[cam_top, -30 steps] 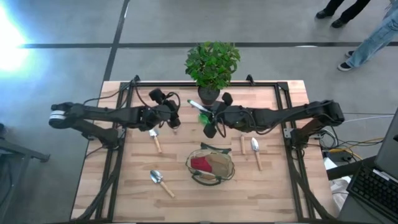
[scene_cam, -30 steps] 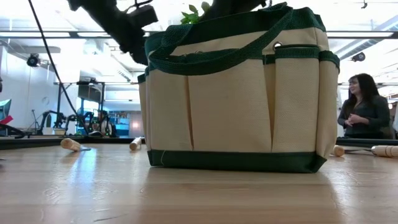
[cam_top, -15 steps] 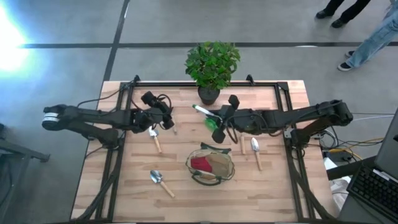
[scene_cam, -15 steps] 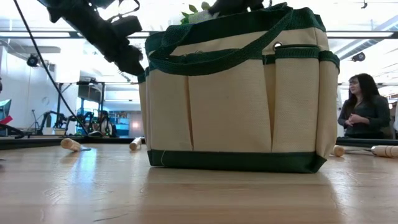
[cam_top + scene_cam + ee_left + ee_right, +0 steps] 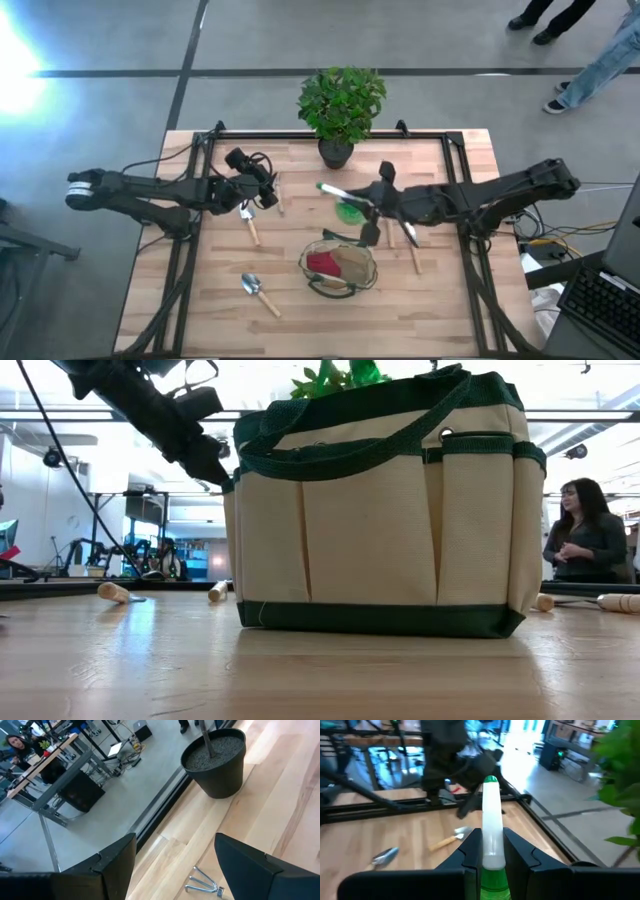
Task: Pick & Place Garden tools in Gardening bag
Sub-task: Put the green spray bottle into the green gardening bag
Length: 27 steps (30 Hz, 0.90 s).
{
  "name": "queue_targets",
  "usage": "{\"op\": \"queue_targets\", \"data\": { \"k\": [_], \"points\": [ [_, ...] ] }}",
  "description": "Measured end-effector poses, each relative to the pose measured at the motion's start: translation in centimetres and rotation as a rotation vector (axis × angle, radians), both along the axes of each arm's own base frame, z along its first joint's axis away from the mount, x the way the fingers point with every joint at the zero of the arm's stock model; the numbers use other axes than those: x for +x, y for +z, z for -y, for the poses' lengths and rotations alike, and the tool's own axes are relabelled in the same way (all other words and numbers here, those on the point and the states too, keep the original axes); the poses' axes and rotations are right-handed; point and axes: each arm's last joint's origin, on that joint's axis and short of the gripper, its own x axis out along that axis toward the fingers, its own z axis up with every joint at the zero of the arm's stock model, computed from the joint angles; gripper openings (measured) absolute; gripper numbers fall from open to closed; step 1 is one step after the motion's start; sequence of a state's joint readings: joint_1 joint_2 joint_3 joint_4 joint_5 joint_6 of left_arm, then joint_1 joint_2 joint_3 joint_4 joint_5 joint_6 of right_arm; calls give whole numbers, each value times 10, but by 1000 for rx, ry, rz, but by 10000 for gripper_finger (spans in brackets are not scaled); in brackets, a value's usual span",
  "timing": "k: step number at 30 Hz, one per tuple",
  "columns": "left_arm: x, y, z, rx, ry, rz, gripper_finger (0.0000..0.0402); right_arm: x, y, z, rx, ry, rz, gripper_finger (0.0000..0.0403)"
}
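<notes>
My right gripper (image 5: 366, 206) is shut on the green spray bottle (image 5: 349, 210), held above the table between the plant pot and the gardening bag (image 5: 338, 267). The bottle's white head (image 5: 491, 815) points ahead of the fingers. The olive-tan bag stands on its base with a red piece (image 5: 322, 263) inside. My left gripper (image 5: 266, 190) is open and empty above a fork (image 5: 247, 224), whose silver head shows in the left wrist view (image 5: 202, 882). One trowel (image 5: 258, 292) lies left of the bag and another (image 5: 412, 246) to its right. My right gripper pinches the spray bottle between its two fingers where the white head meets the green body (image 5: 493, 866). The fingers come about level from the table's right and lie along the bottle. The bottle is lifted clear of the table, its white head toward the table's left.
A leafy plant in a dark pot (image 5: 336, 150) stands at the far edge, also in the left wrist view (image 5: 215, 762). A wooden handle (image 5: 390, 236) lies right of the bag. In the low view the bag (image 5: 380, 520) fills the foreground; a person (image 5: 578, 535) stands beyond the table.
My right gripper has carried the spray bottle away from the plant pot, toward the table's right and near edge, closer to the bag. The bottle has stayed clear of the table. My left gripper has drawn back a little toward the table's left edge.
</notes>
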<state>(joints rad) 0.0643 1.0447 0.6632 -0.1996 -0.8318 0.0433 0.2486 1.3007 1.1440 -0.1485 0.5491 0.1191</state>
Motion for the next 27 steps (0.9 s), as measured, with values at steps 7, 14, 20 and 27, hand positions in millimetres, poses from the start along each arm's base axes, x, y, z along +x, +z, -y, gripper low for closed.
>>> {"op": "queue_targets", "data": {
  "k": [7,14,20,27],
  "points": [
    [0,0,0,1,-1,-1,271,-15,0,-21,5,86,36,42],
    [0,1,0,3,-2,3,271,-23,-1,-41,25,173,110,42],
    [0,1,0,3,-2,4,271,-26,-7,-51,64,204,147,42],
    [0,1,0,3,-2,4,271,-27,-20,-54,141,198,161,42]
  ]
}}
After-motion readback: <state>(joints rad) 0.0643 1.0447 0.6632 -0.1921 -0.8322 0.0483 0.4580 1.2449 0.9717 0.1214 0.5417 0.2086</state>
